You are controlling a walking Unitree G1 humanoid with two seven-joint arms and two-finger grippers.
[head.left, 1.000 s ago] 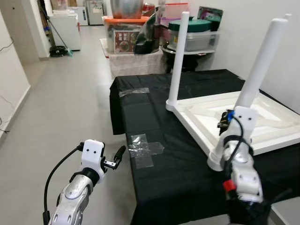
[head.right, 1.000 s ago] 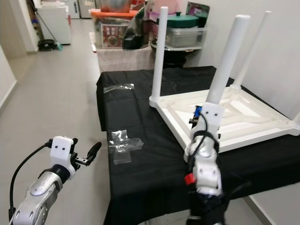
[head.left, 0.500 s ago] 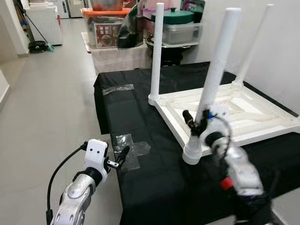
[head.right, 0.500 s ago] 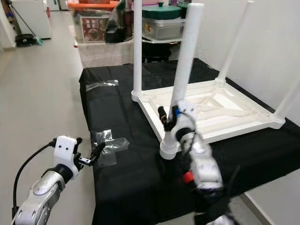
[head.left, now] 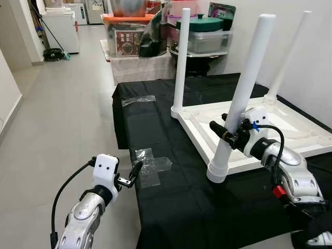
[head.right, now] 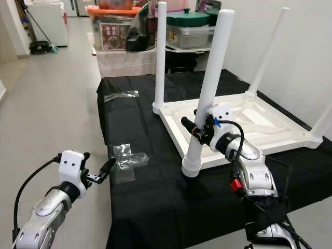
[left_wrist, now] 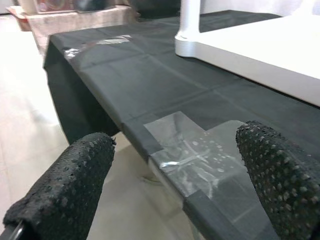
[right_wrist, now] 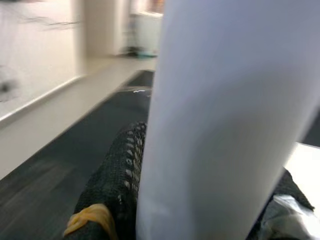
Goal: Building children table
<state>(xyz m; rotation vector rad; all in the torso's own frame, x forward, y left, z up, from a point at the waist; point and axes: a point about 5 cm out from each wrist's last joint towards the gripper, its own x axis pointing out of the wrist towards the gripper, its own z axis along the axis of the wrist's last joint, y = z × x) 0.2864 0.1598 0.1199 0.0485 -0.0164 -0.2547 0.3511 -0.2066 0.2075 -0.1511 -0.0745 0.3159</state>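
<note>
At centre frame the right pincer (head.left: 226, 136) clamps the nearest white plastic leg (head.left: 241, 98) of the upturned white children's table (head.left: 290, 136) on the black-draped desk (head.left: 171, 192), presumably seating it, while the left pincer (head.left: 130, 176) waits wide at lower left.

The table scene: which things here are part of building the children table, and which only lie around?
Part of the job:
- upturned white table
- near leg, between the right gripper fingers
- left gripper, open, beside the cloth edge

Lying about:
- clear tape patches
- storage boxes
- black cloth
</note>
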